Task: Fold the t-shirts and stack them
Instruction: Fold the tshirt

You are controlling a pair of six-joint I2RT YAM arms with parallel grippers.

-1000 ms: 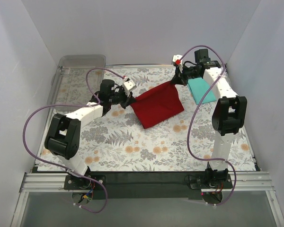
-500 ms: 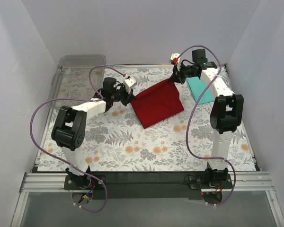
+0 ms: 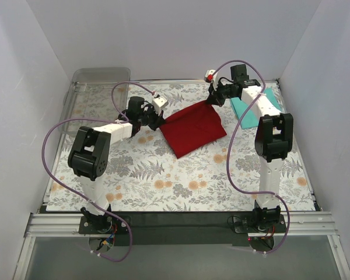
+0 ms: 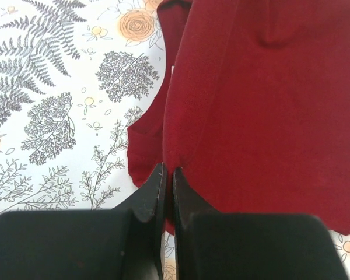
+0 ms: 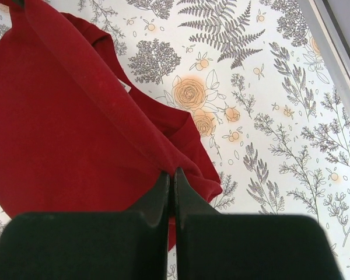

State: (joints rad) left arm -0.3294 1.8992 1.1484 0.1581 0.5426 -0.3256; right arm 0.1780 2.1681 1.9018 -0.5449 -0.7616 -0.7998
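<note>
Your left gripper [image 4: 168,181] and right gripper [image 5: 170,178] are each clamped on a far corner of the dark red t-shirt [image 3: 193,128]. That edge is raised off the floral mat [image 3: 163,175], likely for a fold. The teal t-shirt [image 3: 241,111] lies far right, partly behind your right arm.

Red shirt [image 3: 193,129]: folded, frame centre, upper corners lifted. Teal shirt [image 3: 240,109]: folded flat, upper right, partly hidden.
</note>
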